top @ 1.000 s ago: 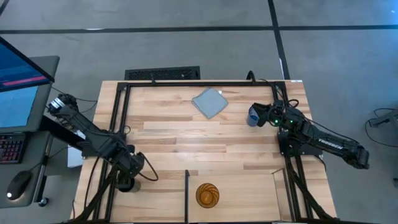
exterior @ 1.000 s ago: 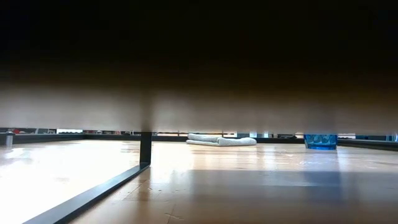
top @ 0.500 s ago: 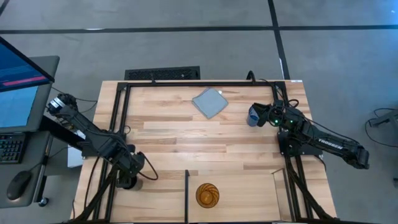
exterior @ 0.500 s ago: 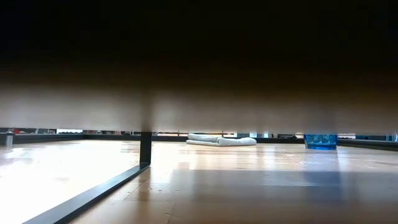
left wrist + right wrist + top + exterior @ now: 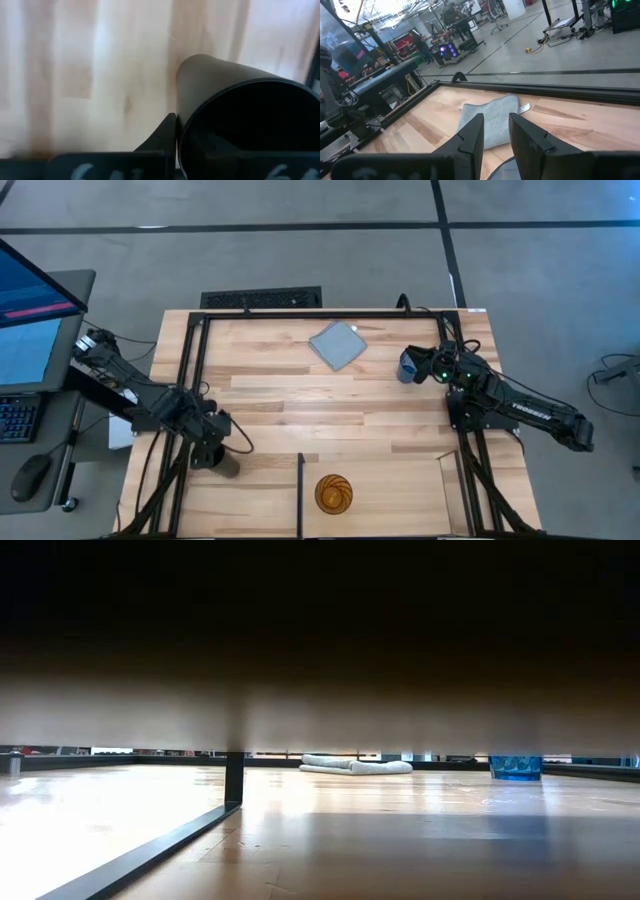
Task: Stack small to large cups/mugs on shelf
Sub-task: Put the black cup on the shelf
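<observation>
Left arm: I see it reaching in from the bench's left edge, left gripper (image 5: 210, 448) low near the front-left corner. Fingers closed around the black cup (image 5: 240, 120), which is tilted, mouth toward the wrist camera.

Right arm: lies along the right edge; right gripper (image 5: 418, 366) at the blue cup (image 5: 408, 366). Those fingers stand apart.

Amber tumbler (image 5: 333, 492): upright at the front edge, on top of the shelf (image 5: 400, 480), just right of the black divider bar (image 5: 300, 485).

Grey-blue cloth (image 5: 338, 344): near the rear edge, centre.

Open room: bare planks across the bench (image 5: 300, 405) middle.
</observation>
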`<state>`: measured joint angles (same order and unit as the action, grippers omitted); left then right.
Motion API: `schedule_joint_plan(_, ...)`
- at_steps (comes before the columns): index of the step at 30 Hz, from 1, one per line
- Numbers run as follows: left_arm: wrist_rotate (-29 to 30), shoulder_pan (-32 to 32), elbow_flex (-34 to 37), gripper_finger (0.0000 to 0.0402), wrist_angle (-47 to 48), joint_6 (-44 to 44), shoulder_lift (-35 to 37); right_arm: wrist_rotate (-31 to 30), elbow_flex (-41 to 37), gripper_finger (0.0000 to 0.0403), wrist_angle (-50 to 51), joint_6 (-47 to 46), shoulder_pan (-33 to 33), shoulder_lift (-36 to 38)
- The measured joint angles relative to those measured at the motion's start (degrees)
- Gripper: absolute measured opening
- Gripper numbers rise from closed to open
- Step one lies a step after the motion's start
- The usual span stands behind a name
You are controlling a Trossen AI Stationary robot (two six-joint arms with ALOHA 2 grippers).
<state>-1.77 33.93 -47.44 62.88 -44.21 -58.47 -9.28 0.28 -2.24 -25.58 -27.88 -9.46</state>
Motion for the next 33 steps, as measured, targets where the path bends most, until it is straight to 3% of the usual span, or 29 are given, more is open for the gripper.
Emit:
schedule_joint_plan(6,6.0,-7.6,-0.5,0.0001,0.7,6.9,3.4,0.0,0.0,0.0113,0.0,0.0,0.0,0.0)
schedule_joint_plan(11,11.1,-17.0,-5.5,0.0000,-0.5,14.7,3.8,0.0,0.0,0.0113,0.0,0.0,0.0,0.0)
schedule_joint_plan(18,9.8,-29.4,-16.7,0.0000,-11.5,23.6,0.5,0.2,0.0,0.0113,0.0,0.0,0.0,0.0)
schedule_joint_plan(26,8.2,-36.3,-38.8,0.0000,-11.8,33.6,-15.8,0.2,0.0,0.0113,0.0,0.0,0.0,0.0)
schedule_joint_plan(33,5.1,-37.3,-64.7,0.0000,1.2,39.6,-35.8,0.4,0.0,0.0113,0.0,0.1,0.0,0.0)
